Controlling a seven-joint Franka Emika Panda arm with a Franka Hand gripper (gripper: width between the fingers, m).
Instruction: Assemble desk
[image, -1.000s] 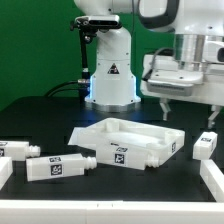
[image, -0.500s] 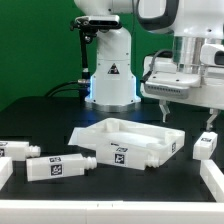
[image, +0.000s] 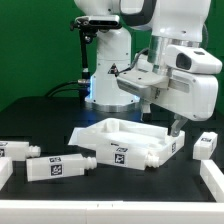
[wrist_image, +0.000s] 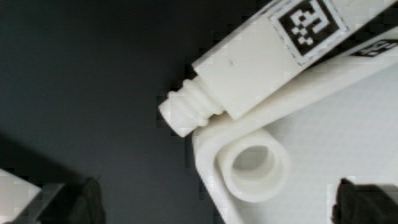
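Observation:
The desk's white rimmed tabletop (image: 122, 134) lies on the black table. In the wrist view its corner (wrist_image: 329, 150) shows a round socket (wrist_image: 254, 165). A white tagged leg (image: 122, 154) (wrist_image: 267, 55) lies along the tabletop's front edge, its ribbed end (wrist_image: 187, 105) close to that corner. Two more legs (image: 58, 166) (image: 14, 150) lie at the exterior view's left. A fourth leg (image: 205, 145) lies at the right. My gripper (image: 170, 120) (wrist_image: 222, 205) hangs open above the tabletop's right corner. Its dark fingertips (wrist_image: 71, 200) stand wide apart and hold nothing.
The arm's white base (image: 108, 80) stands behind the tabletop. White blocks sit at the front corners of the table (image: 214, 180) (image: 4, 172). A green backdrop closes the rear left.
The arm has swung toward the exterior view's left and tilted down over the tabletop's right side. The jaws stay open. No part has moved.

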